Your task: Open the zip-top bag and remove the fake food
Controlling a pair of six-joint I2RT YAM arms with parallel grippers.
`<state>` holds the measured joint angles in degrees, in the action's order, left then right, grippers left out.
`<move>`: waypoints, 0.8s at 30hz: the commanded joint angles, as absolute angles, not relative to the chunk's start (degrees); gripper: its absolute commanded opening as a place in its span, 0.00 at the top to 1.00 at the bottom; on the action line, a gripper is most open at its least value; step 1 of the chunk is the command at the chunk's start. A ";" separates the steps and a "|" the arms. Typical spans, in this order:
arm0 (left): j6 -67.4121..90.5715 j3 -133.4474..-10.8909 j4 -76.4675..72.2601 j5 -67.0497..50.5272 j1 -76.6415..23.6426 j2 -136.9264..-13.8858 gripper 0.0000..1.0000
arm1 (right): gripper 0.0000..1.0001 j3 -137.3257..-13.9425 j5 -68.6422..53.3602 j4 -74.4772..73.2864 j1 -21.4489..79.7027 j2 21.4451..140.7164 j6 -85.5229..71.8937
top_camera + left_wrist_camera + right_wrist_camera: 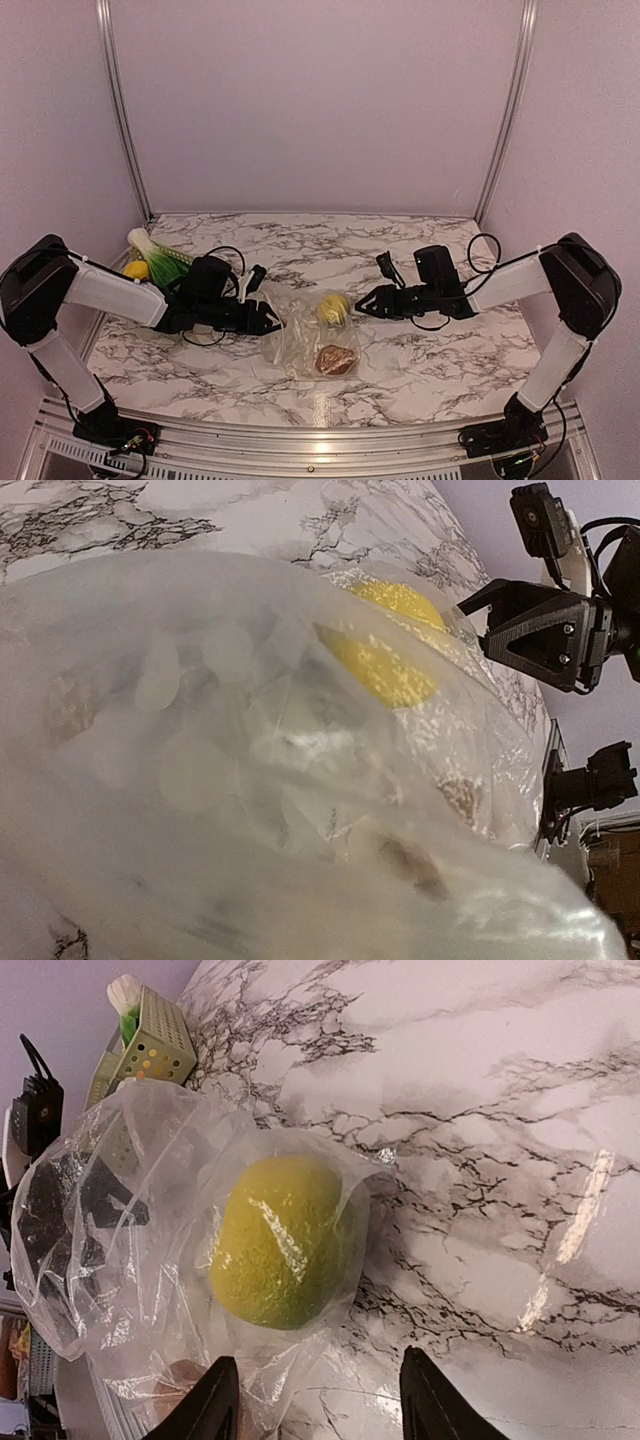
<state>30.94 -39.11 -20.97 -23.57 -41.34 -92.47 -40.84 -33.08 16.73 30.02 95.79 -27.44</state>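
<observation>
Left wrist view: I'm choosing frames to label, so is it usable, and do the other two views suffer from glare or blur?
Left wrist: the zip-top bag fills the frame, soft and milky, the lemon only a yellow smear. Right wrist: sharp, with a glare streak on the table. Top external: evenly lit, one small reflection near the front edge.

No text, label, brand, number or sign can be read anywhere in these views.
</observation>
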 commanded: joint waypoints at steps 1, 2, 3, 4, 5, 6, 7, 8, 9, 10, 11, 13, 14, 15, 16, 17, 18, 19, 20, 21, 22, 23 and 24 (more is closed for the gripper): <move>33.05 -41.03 -26.79 -23.84 -41.55 -96.52 0.45 | 0.47 -45.74 -36.07 18.51 29.35 100.03 -28.87; 33.19 -41.24 -27.21 -23.83 -41.51 -97.19 0.45 | 0.47 -46.72 -37.02 19.21 29.34 101.14 -29.36; 33.34 -41.42 -27.51 -23.83 -41.54 -97.89 0.45 | 0.46 -47.36 -37.76 20.12 29.35 102.03 -29.95; 33.58 -41.58 -27.95 -23.86 -41.49 -98.49 0.45 | 0.46 -47.87 -38.33 20.83 29.31 103.10 -30.71; 33.78 -41.57 -28.40 -23.94 -41.55 -99.03 0.45 | 0.46 -48.26 -38.60 21.53 29.30 103.84 -31.08; 34.04 -41.63 -28.83 -23.99 -41.53 -99.42 0.45 | 0.46 -48.71 -38.83 21.96 29.35 104.47 -31.62; 34.16 -41.60 -29.12 -23.92 -41.52 -99.76 0.45 | 0.47 -48.96 -39.30 23.07 29.35 105.22 -32.30; 34.25 -41.61 -29.30 -23.79 -41.56 -100.13 0.44 | 0.48 -49.13 -39.82 24.21 29.36 105.90 -33.12; 34.34 -41.63 -29.58 -23.72 -41.53 -100.38 0.44 | 0.51 -49.21 -40.42 25.43 29.34 106.61 -34.12; 34.55 -41.62 -29.78 -23.57 -41.51 -100.67 0.44 | 0.54 -49.18 -41.07 26.84 29.43 107.33 -35.11; 34.73 -41.55 -30.05 -23.44 -41.47 -100.92 0.44 | 0.58 -49.15 -41.75 28.10 29.47 107.92 -36.11; 35.20 -41.55 -30.89 -23.31 -41.51 -101.36 0.43 | 0.69 -49.14 -42.83 30.00 29.65 108.94 -37.43; 35.39 -41.53 -31.18 -23.25 -41.49 -101.54 0.42 | 0.75 -49.29 -43.26 30.50 29.80 109.18 -37.73; 35.61 -41.53 -31.62 -23.13 -41.48 -101.64 0.41 | 0.81 -49.51 -43.63 30.72 30.06 109.24 -37.78; 35.71 -41.49 -31.93 -22.87 -41.48 -101.80 0.40 | 0.86 -49.80 -44.02 30.76 30.40 109.39 -37.75; 35.76 -41.56 -32.13 -22.71 -41.48 -101.97 0.39 | 0.94 -50.18 -44.77 30.76 30.89 109.42 -37.46; 35.69 -41.65 -32.39 -22.60 -41.48 -102.17 0.38 | 1.00 -50.71 -45.72 30.65 31.65 109.37 -37.11; 35.73 -41.69 -32.95 -22.71 -41.48 -102.35 0.36 | 1.00 -51.82 -46.42 29.95 32.62 109.35 -36.18; 35.74 -41.73 -33.38 -22.92 -41.48 -102.57 0.34 | 1.00 -52.93 -46.78 28.32 33.70 109.21 -34.79; 35.85 -41.81 -33.79 -23.01 -41.48 -102.64 0.31 | 1.00 -54.16 -46.73 25.99 34.87 109.05 -33.20; 35.84 -41.64 -34.61 -23.22 -41.48 -102.62 0.28 | 1.00 -55.22 -46.41 22.95 36.19 108.76 -31.59; 35.92 -41.47 -35.51 -23.60 -41.48 -102.58 0.27 | 1.00 -55.90 -46.13 21.34 37.00 108.58 -30.47; 36.09 -41.38 -36.31 -24.01 -41.48 -102.68 0.25 | 1.00 -56.32 -46.00 20.38 37.55 108.47 -29.77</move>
